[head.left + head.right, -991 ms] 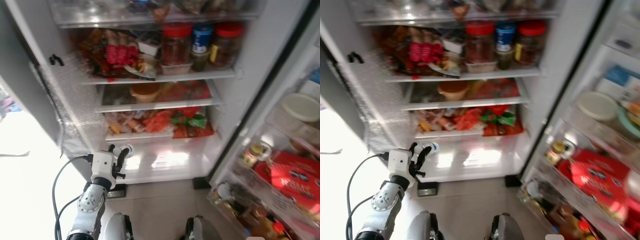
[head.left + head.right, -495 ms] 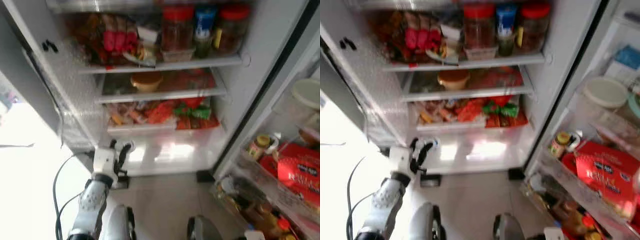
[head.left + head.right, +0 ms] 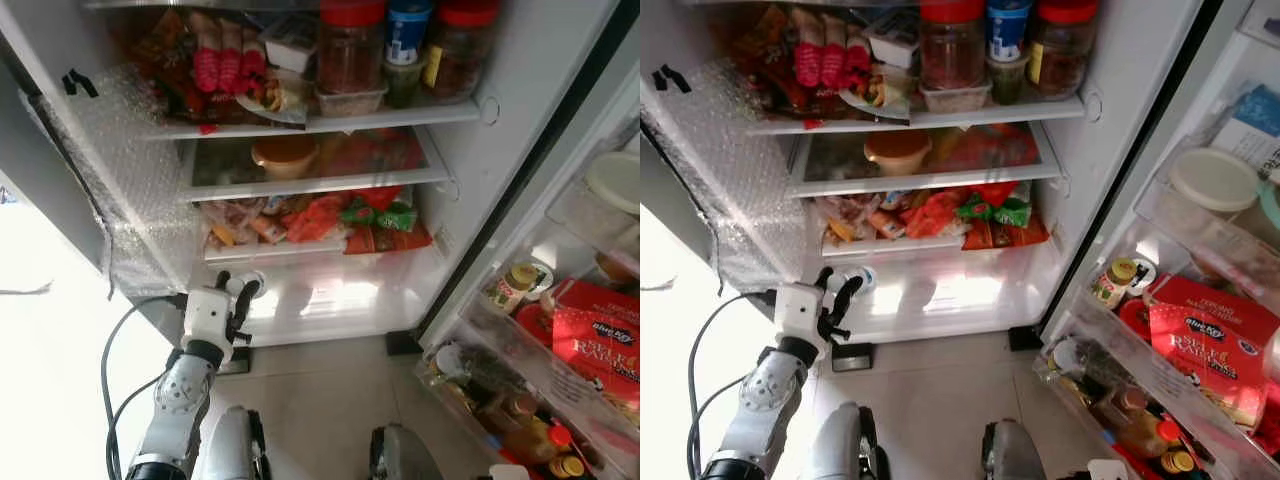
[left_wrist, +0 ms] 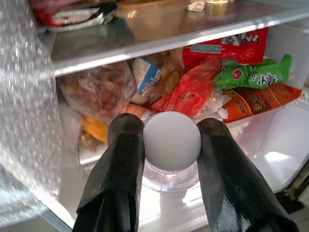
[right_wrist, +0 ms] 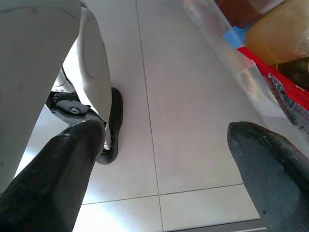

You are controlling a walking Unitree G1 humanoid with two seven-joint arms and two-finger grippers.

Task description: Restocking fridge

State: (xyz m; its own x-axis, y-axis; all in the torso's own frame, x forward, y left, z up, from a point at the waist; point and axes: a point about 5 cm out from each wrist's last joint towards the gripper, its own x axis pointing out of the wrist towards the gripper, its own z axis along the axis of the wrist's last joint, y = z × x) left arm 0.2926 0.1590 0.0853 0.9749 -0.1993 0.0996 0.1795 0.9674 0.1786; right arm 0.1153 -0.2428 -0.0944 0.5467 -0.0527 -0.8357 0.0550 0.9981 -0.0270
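Observation:
My left gripper (image 3: pixel 238 291) is shut on a small clear bottle with a white cap (image 4: pixel 171 140), one black finger on either side of the cap. It holds the bottle low in front of the open fridge, just before the white bottom drawer (image 3: pixel 340 300) and below the shelf of snack packets (image 3: pixel 330 220). In the left wrist view, red, green and orange packets (image 4: pixel 217 82) lie right behind the bottle. My right gripper (image 5: pixel 164 145) hangs open over the tiled floor (image 5: pixel 183 96), with nothing between its fingers (image 5: pixel 48 183).
Red-lidded jars (image 3: pixel 350 60) crowd the upper shelf, and a lidded bowl (image 3: pixel 285 155) sits on the glass shelf below. Bubble wrap (image 3: pixel 130 180) covers the fridge's left wall. The open door's bins (image 3: pixel 560 340) on the right hold bottles and a red box. My foot (image 5: pixel 91 87) stands near the right gripper.
The whole picture has shifted, so the camera has moved. My left gripper still holds the bottle at about the same spot before the bottom drawer.

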